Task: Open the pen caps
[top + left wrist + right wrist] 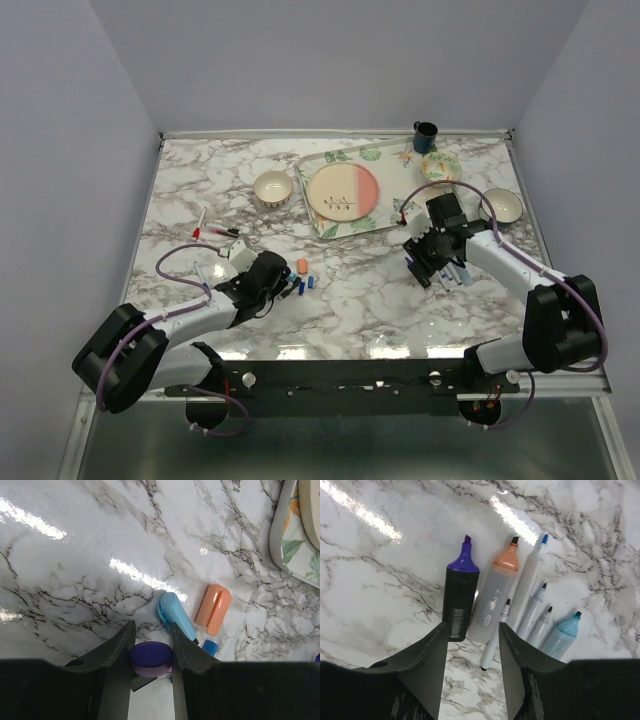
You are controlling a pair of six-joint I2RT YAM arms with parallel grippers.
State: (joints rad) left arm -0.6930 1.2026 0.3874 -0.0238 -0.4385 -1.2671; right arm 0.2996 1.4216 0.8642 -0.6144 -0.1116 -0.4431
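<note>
Left gripper point(151, 630) pinches the purple cap point(151, 656) across its round sides, right gripper point(470, 645) hangs parted and empty over the uncapped pens point(495, 605) lying on the marble table point(75, 555); caps look light, rigid and slick, so I'd grip mid-body, square, with a modest squeeze.

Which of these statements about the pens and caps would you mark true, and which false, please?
1. The left pincer grips a purple cap. True.
2. The orange cap sits on a pen. False: it lies loose on the marble table, beside the light blue cap.
3. The right pincer holds the purple highlighter. False: its jaws stand open and the highlighter lies on the table.
4. The pens under the right pincer are uncapped. True.
</note>
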